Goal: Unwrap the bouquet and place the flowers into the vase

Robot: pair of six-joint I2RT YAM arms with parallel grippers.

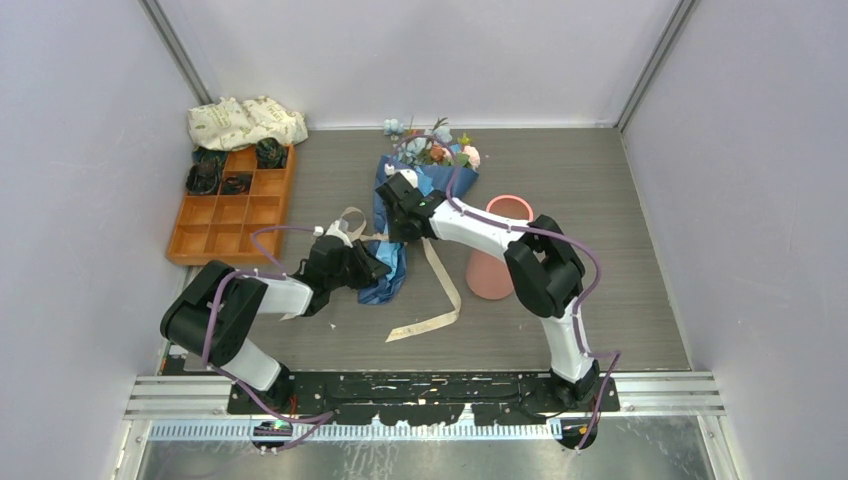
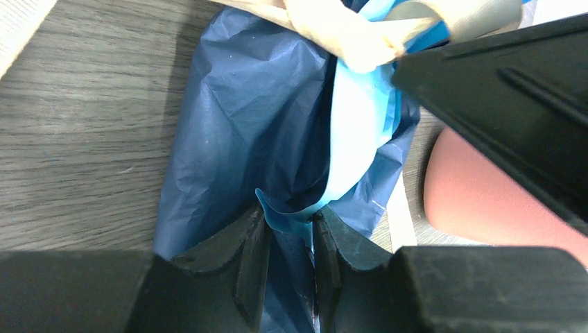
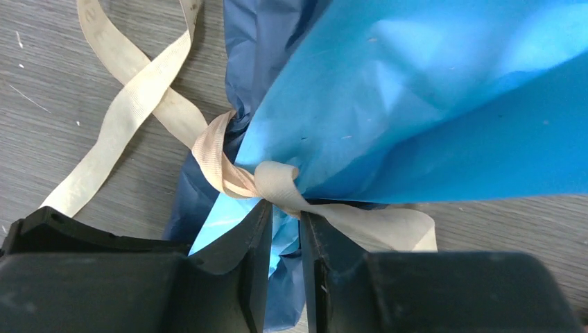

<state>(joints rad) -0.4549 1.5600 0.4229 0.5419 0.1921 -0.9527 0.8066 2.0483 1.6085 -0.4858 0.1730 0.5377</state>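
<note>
From above, the bouquet (image 1: 445,180) is seen lying just beside the vase (image 1: 492,262). Left wrist: its blue paper (image 2: 236,118) tail is pinched by the nearly closed left gripper (image 2: 290,225). Right wrist: the right gripper is at the ribbon (image 3: 229,166) knot, still part open. The knot should be tugged loose slowly.

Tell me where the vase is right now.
In the top view the vase sits right of centre on the table, just right of the bouquet and its loose ribbon, partly under the right arm.
</note>
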